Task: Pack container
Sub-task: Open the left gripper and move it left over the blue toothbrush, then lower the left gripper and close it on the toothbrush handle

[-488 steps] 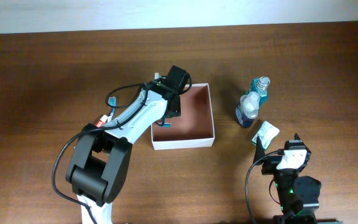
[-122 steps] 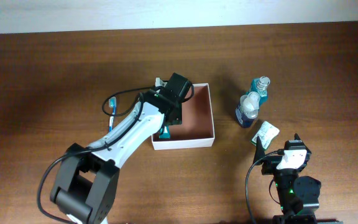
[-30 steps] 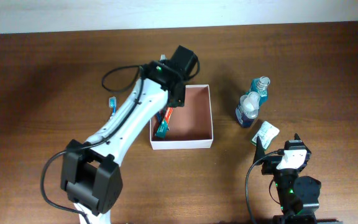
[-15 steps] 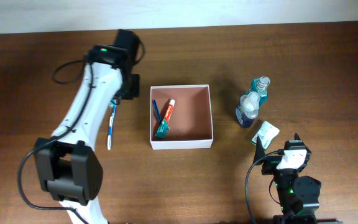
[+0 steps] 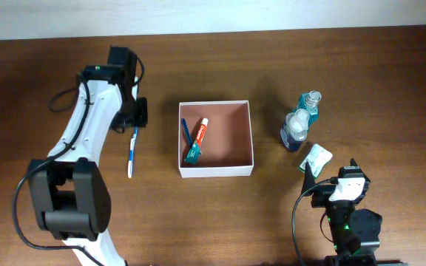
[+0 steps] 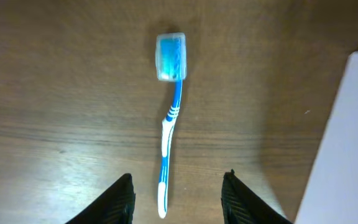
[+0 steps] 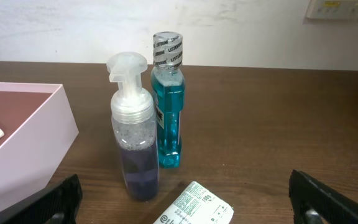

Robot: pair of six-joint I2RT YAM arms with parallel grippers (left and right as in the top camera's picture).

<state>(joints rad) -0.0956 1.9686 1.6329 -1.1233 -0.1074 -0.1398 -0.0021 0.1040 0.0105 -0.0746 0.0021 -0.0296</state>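
- The container sits in the middle of the brown wooden table. A pale wall runs behind the far edge.
- Open wood stretches along the far edge.
- Inside, by the left wall, lie a toothpaste tube and a thin blue stick.
- A blue toothbrush lies left of the container. The left gripper hangs over it, jaws partly apart, holding nothing.
- A teal bottle, a pump bottle and a small packet sit to the right.
- The right gripper has wide, empty jaws.

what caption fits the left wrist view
Left gripper open above a blue toothbrush on the wooden table, container wall at right
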